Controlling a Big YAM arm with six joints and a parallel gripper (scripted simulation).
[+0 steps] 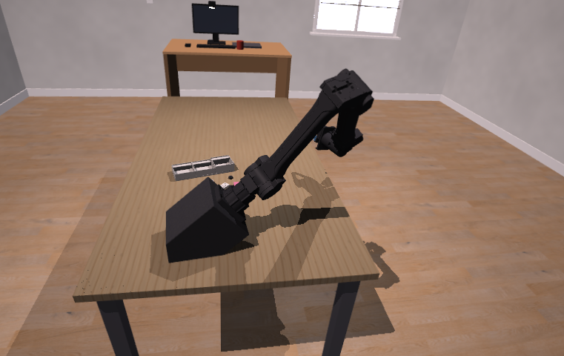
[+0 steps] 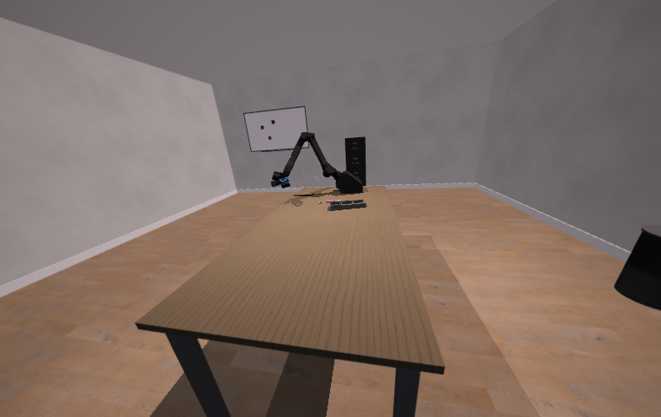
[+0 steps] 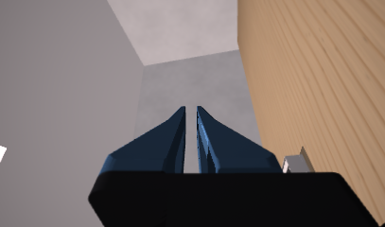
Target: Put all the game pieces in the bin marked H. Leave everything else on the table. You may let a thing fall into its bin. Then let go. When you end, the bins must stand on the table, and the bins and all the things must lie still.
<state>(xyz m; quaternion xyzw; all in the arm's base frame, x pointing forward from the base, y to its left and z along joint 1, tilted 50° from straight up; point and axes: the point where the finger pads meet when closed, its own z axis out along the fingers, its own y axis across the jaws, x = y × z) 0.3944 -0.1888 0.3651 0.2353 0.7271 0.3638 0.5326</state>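
My gripper (image 3: 191, 113) (image 1: 320, 140) (image 2: 280, 182) is shut with nothing between its blue fingers. It hangs in the air beside the long edge of the table, pointing across the table toward its other long side. A grey row of three bins (image 1: 203, 166) (image 2: 347, 205) stands on the table near the arm's base; a corner of it shows in the wrist view (image 3: 295, 163). I cannot read the bin marks. A white die (image 1: 223, 185), a pink piece (image 1: 234, 184) (image 2: 330, 201) and a small black piece (image 1: 230, 177) lie on the table beside the bins.
The arm's black base (image 1: 201, 220) stands on the wooden table (image 1: 214, 127) (image 2: 318, 268). A desk with a monitor (image 1: 227, 55) stands behind. A black round stool (image 2: 659, 268) stands on the floor.
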